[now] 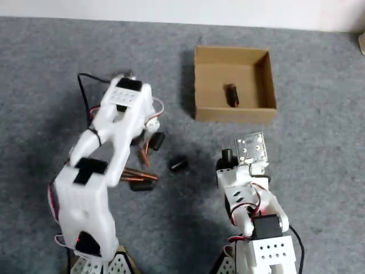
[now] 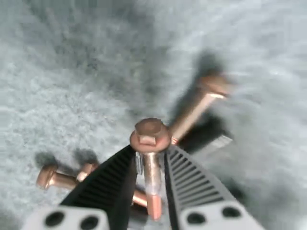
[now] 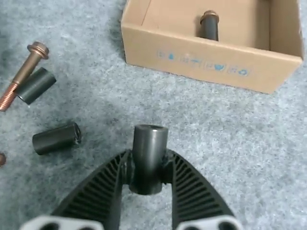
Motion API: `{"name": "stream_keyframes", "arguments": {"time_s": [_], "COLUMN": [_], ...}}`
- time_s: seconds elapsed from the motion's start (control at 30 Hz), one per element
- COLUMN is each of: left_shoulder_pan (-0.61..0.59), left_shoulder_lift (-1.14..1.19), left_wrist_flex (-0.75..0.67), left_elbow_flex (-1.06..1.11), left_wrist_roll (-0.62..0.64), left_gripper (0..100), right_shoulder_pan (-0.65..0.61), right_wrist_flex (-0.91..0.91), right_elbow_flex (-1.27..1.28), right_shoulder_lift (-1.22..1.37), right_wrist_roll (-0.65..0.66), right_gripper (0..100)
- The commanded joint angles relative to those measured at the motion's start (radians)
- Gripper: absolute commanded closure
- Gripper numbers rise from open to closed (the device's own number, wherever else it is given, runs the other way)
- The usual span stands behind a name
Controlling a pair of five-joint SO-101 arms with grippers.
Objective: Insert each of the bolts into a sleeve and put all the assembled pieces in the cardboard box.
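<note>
Gripping a copper-coloured bolt by its smooth shank, the left gripper has its black ribbed fingers clenched on it. The flanged hexagonal head stands just past the fingertips. Beyond those jaws a second bolt of the same metal lies slanted on the grey carpet, whose pile looks short and fuzzy. A third bolt lies close by, to one side of the jaws.

The right gripper is closed around a matt black sleeve, a plain hollow cylinder held upright with its open mouth past the fingertips. Ahead of these jaws sits the cardboard box, brown, square-cornered and open-topped. Inside it is an assembled piece, a dark sleeve capped by a copper head. A row of small blue printed marks runs along the box wall facing the jaws, too small to read. To one side of the jaws a loose sleeve lies on the carpet, and a farther sleeve lies just beside the second bolt's shank.
</note>
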Motion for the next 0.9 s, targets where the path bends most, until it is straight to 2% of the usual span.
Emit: {"name": "stream_keyframes", "arguments": {"time_s": [0.0, 0.23, 0.43, 0.5, 0.6, 0.7, 0.77, 0.87], "left_shoulder_pan": [0.061, 0.166, 0.222, 0.246, 0.259, 0.259, 0.259, 0.257], "left_shoulder_lift": [-0.243, -0.561, -0.71, -0.736, -0.822, -0.955, -1.041, -1.144], "left_wrist_flex": [0.015, 0.044, 0.235, 0.236, 0.176, 0.104, 0.078, 0.009], "left_elbow_flex": [-0.068, -0.071, -0.016, 0.068, 0.173, 0.262, 0.335, 0.483], "left_wrist_roll": [-0.077, -0.253, -0.267, -0.267, -0.278, -0.331, -0.342, -0.345], "left_gripper": [100, 100, 100, 100, 100, 100, 100, 100], "right_shoulder_pan": [0.008, 0.007, 0.005, -0.007, -0.082, -0.154, -0.176, -0.182], "right_wrist_flex": [-0.025, -0.041, -0.036, -0.036, -0.004, 0.105, 0.156, 0.137], "right_elbow_flex": [-0.008, -0.008, -0.016, -0.018, -0.012, -0.015, -0.019, -0.028], "right_shoulder_lift": [-0.013, -0.015, -0.015, -0.028, -0.139, -0.326, -0.337, -0.305], "right_wrist_roll": [0.009, 0.008, -0.072, -0.083, -0.081, -0.049, -0.049, -0.049], "right_gripper": [99.4, 99.4, 99.4, 99.4, 99.4, 99.4, 99.4, 99.4]}}
